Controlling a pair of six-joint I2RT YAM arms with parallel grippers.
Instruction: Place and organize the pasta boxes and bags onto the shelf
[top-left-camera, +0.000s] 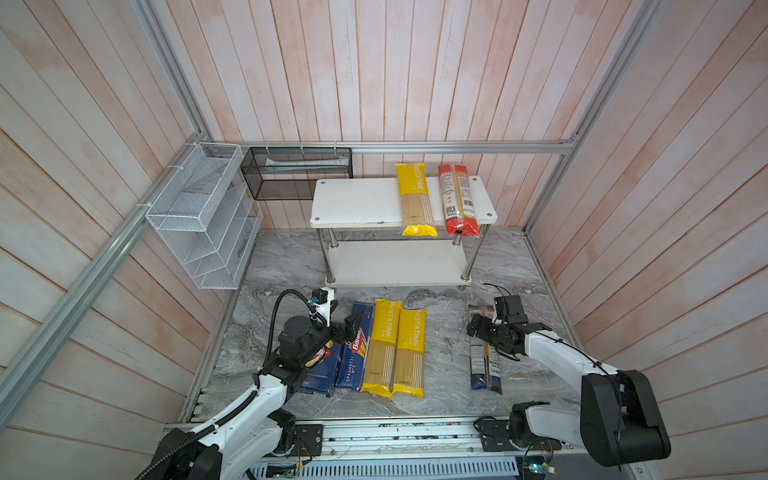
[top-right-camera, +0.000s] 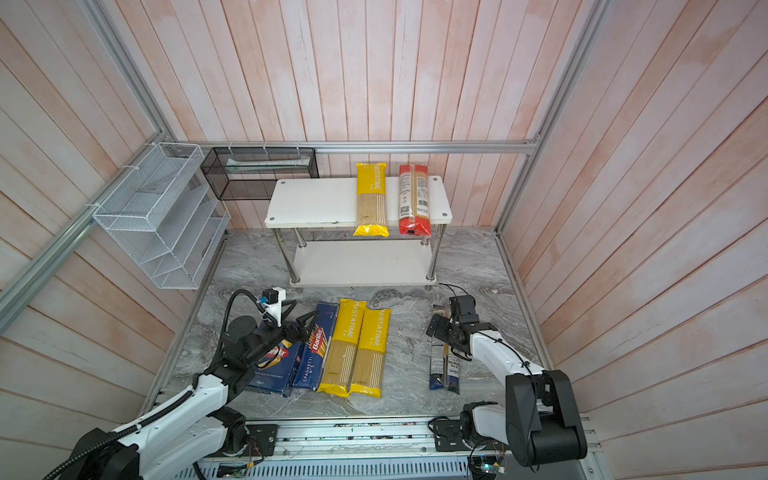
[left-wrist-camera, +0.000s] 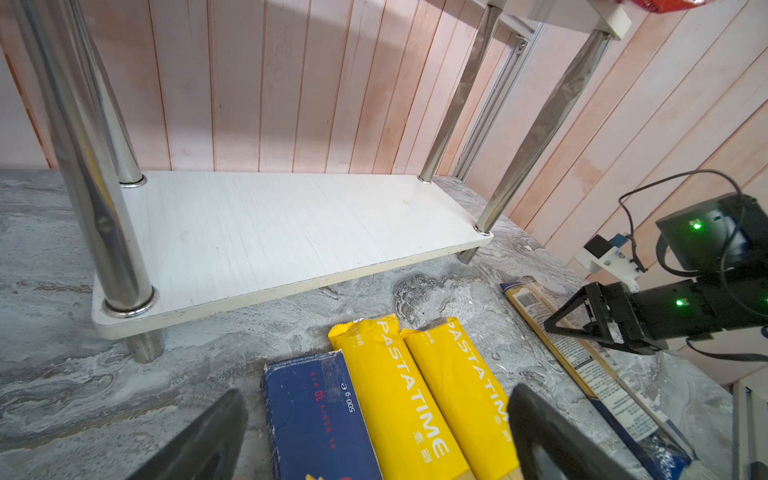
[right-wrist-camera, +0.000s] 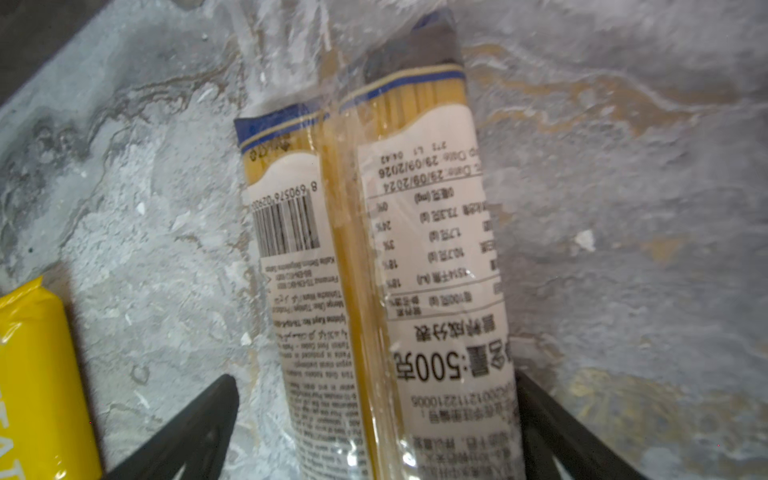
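Note:
The shelf (top-left-camera: 357, 203) stands at the back. One yellow bag (top-left-camera: 415, 199) and a red-ended bag (top-left-camera: 457, 199) lie on its top board, and its lower board (left-wrist-camera: 270, 232) is bare. On the table lie a wide blue pasta box (top-left-camera: 320, 370), a narrow spaghetti box (top-left-camera: 355, 349) and two yellow bags (top-left-camera: 380, 345) (top-left-camera: 409, 353) side by side. My left gripper (left-wrist-camera: 378, 395) hangs open above the narrow box's far end. My right gripper (right-wrist-camera: 374, 378) is open and straddles the dark-blue-ended bag (right-wrist-camera: 395, 249), which lies flat on the right.
A white wire rack (top-left-camera: 199, 216) hangs on the left wall and a black mesh basket (top-left-camera: 295, 172) on the back rail. Wood-panel walls close in three sides. The marble tabletop (top-left-camera: 449, 386) shows between the yellow bags and the right-hand bag.

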